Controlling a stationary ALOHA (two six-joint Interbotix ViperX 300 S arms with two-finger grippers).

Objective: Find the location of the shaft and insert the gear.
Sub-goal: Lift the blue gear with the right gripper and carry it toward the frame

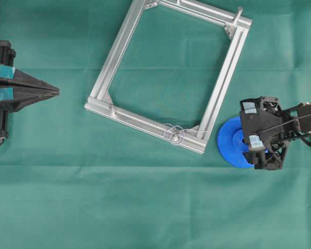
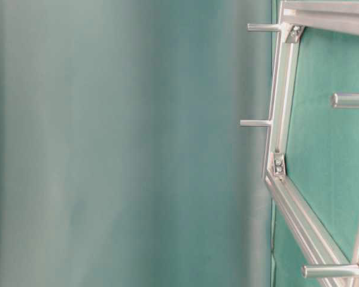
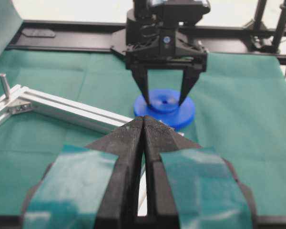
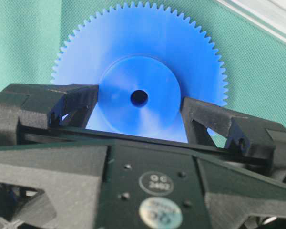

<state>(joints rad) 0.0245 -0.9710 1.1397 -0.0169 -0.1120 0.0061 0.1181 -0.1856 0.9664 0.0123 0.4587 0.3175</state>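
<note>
Item: gear (image 1: 232, 142), bright blue toothed disc with raised round hub and small centre hole. Lies flat on the green cloth (image 1: 145, 207), just beside the lower right corner of the aluminium frame (image 1: 119, 57).

Item: right pincer (image 3: 163, 102). Jaws stand wide apart, one finger on either side of the hub, holding nothing. In the right wrist view the fingertips (image 4: 81, 102) flank the hub; whether they touch the gear cannot be told.

Item: left pincer (image 1: 54, 91). Jaws pressed together, empty, parked at the left edge, well apart from the work.

Item: shaft (image 1: 174, 134), tiny shiny circle with wiry glints on the frame's lower rail, near the gear. A longer grey peg (image 1: 239, 12) stands at the far right corner; not the target.

Step in hand, as judged: grasping the gear. To do it well, centre the fingers on the hub, close evenly so the disc lifts level, and keep the centre hole unobstructed. The frame rail lies close, so the lift should go straight up before travelling to the shaft.

Surface: bench draped in green cloth, lightly creased in bands; soft, so the gear may tilt if pressed on one side.

Room: black rails and stands behind the bench; beyond them, bright and indistinct.
</note>
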